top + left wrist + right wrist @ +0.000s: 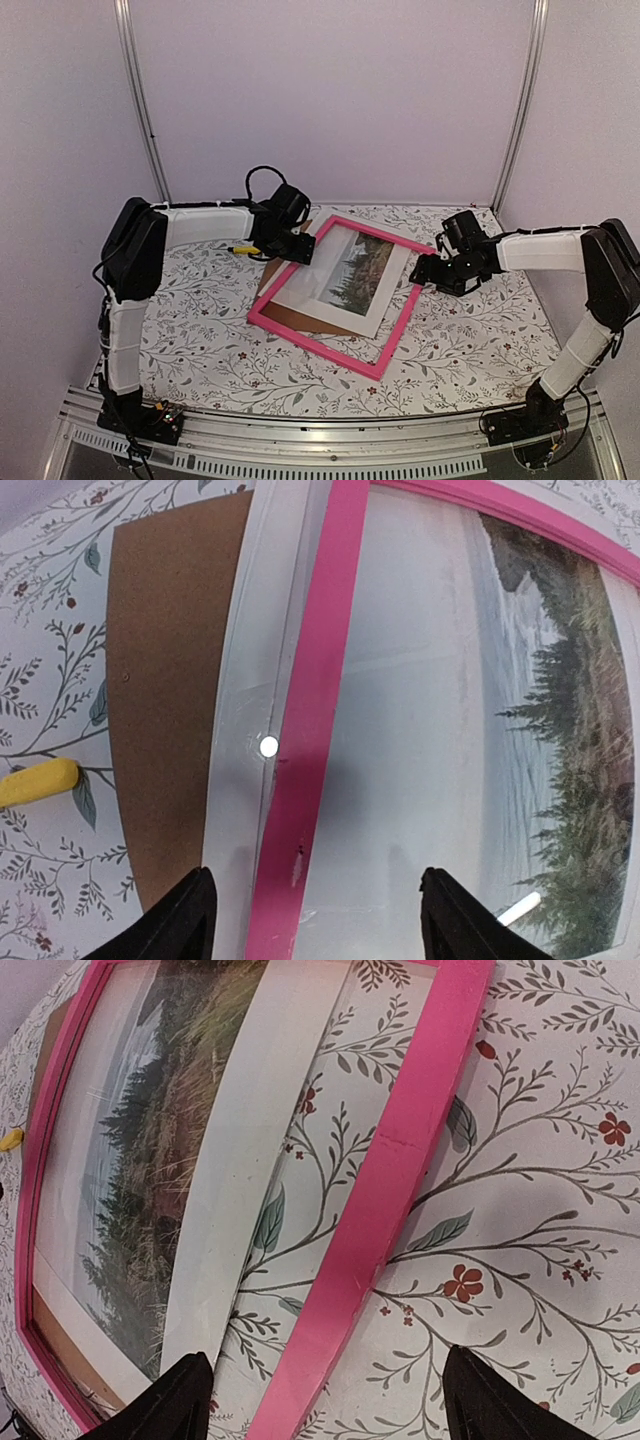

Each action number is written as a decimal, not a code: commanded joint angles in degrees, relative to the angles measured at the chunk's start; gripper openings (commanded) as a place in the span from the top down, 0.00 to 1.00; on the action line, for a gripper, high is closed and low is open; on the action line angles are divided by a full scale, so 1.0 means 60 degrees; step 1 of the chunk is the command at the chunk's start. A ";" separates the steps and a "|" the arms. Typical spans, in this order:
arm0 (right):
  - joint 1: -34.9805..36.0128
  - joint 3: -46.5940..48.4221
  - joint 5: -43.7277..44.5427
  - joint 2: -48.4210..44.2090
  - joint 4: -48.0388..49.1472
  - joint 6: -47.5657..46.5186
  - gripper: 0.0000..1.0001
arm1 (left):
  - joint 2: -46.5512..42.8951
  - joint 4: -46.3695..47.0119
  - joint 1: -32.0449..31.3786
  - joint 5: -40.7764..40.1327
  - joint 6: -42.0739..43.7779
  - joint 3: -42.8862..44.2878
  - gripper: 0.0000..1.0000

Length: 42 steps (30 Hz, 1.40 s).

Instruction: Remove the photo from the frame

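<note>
- The frame [320, 347] is lying flat on the floral tablecloth [200, 330], turned at an angle to the table's edges.
- The photo [350, 270] is lying within the frame but sitting shifted toward the frame's left side. Its white border is poking out past the left pink bar, and bare cloth is showing between its right edge and the frame's right bar.
- The brown backing board [300, 320] is lying under the photo, sticking out beyond the frame's left bar and showing inside the frame's near-left corner.
- The left gripper [290, 248] is hanging over the frame's left bar. Its fingers [190, 920] are spread wide and gripping nothing, with the bar running between them.
- The right gripper [428, 270] is hanging over the frame's right bar near its far corner. Its fingers [185, 1400] are likewise released and are straddling that bar.
- Whether either gripper is touching the frame cannot be told.
- A small yellow object [38, 782] is lying on the cloth left of the frame, just beside the board.
</note>
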 commanded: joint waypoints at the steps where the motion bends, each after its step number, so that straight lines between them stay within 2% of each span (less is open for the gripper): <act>1: 0.0198 0.0357 0.0271 0.0301 -0.0284 0.0036 0.19 | 0.0515 -0.0401 0.0075 -0.0179 0.0708 0.0654 0.30; 8: 0.0315 0.0553 0.0362 0.0440 -0.0369 0.0052 0.20 | 0.1023 -0.0440 0.0211 -0.0200 0.0856 0.0864 0.44; 21: 0.0362 0.0562 0.0435 0.0458 -0.0456 -0.0022 0.21 | 0.1518 -0.0387 0.0403 0.0019 0.1092 0.0918 0.51; 42: 0.0379 0.1092 0.0733 -0.0504 -0.1192 -0.0248 0.21 | 0.1202 -0.0391 0.0239 0.0040 0.1305 0.0865 0.93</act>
